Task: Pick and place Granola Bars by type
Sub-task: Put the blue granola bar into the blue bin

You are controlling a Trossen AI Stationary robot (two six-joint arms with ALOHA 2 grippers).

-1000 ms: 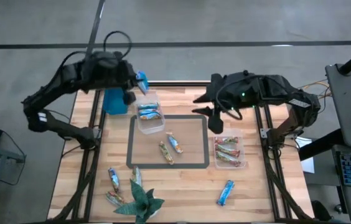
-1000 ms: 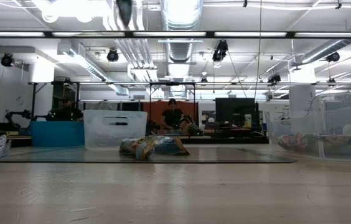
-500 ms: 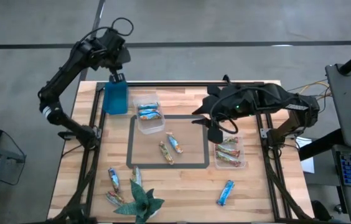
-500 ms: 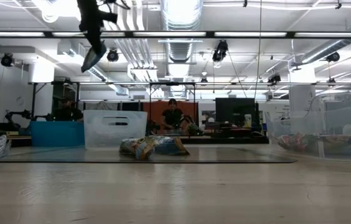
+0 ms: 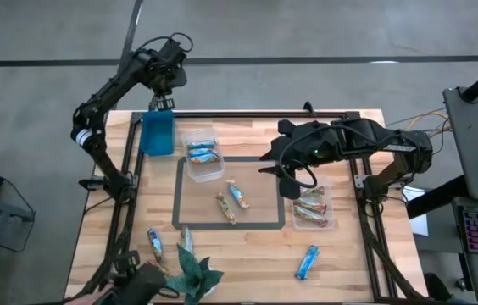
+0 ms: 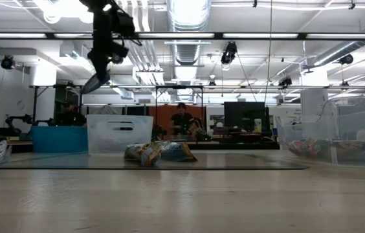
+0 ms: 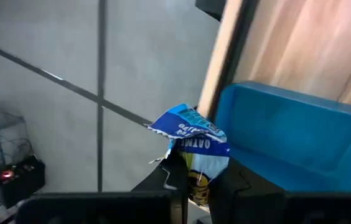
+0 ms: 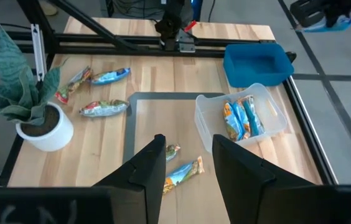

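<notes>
The left claw [image 7: 191, 180] is pinched tight on a blue bar [image 7: 191, 149], up past the table's [image 5: 341, 254] top-left edge by the blue bin [image 5: 158, 133], while the right claw [image 8: 188, 163] hangs open over the middle.

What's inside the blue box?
The blue box looks empty in the right wrist view: just its blue floor shows. The left gripper holds a blue granola bar beside it, not in it. Its near inner wall is hidden.
</notes>
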